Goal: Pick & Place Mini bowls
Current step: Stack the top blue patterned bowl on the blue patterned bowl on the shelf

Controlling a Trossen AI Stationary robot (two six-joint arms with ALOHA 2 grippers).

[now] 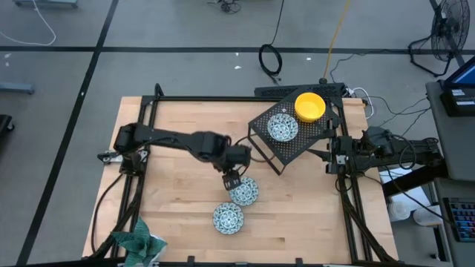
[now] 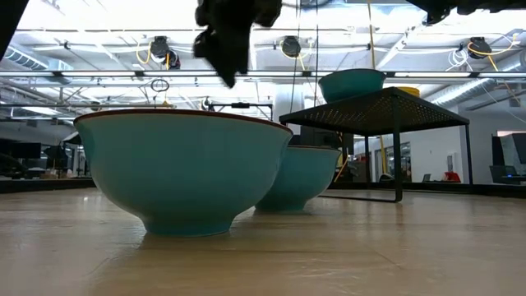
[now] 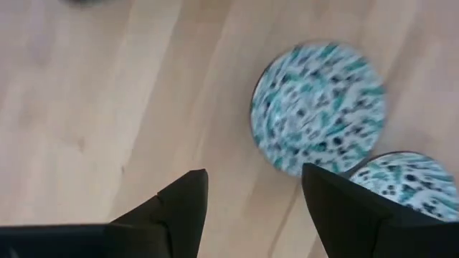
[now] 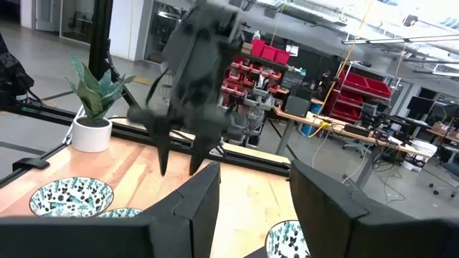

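Left gripper, jaws released, hovers above two patterned bowls on the desk; a third patterned bowl and one yellow bowl sit on the black stand; right gripper jaws released.

Robotics lab or workshop in a large industrial hall. A wooden table in a black metal frame stands on a grey concrete floor with loose cables and a fan. Beyond it are workbenches, red storage bins, and ceiling trusses with bright lights; a potted plant stands on the table.
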